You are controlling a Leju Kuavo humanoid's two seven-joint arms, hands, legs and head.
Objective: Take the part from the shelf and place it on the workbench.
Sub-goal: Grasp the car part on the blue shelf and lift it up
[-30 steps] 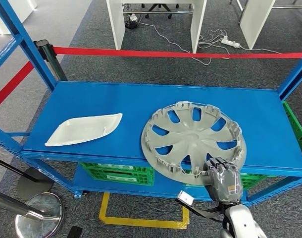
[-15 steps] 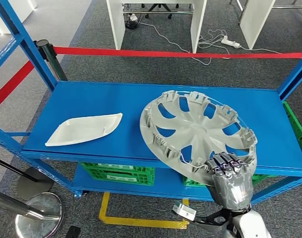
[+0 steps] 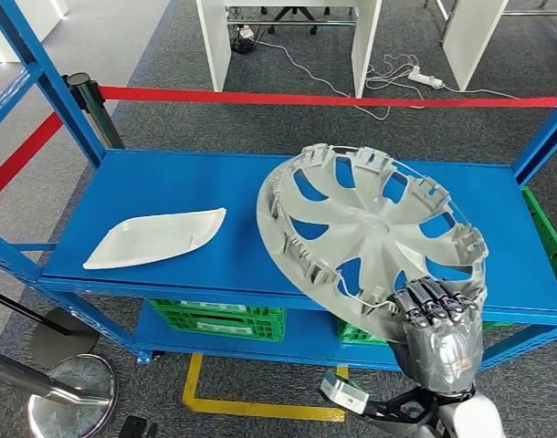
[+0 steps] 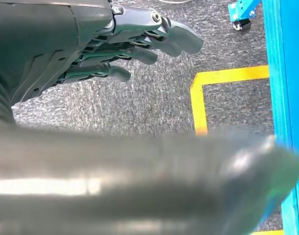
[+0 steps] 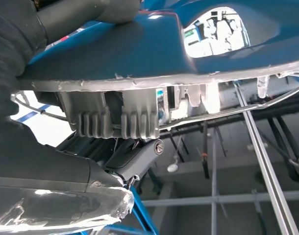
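**Wheel cover gripped at its near rim**

We see our right hand (image 3: 437,333) clamped on the near rim of the grey plastic spoked wheel cover (image 3: 365,233), tilted above the blue metal shelf (image 3: 159,187). Our left hand (image 4: 114,44) hangs with fingers apart, holding nothing. A white curved plastic panel (image 3: 155,237) lies far left.

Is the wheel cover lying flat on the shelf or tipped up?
Tipped up: the right hand grips the wheel cover at its near rim, raised over the shelf.

You are seeing the grey hubcap (image 3: 362,228), inner side up, tilting above the shelf's (image 3: 159,187) right half, gripped at its 5 o'clock rim.
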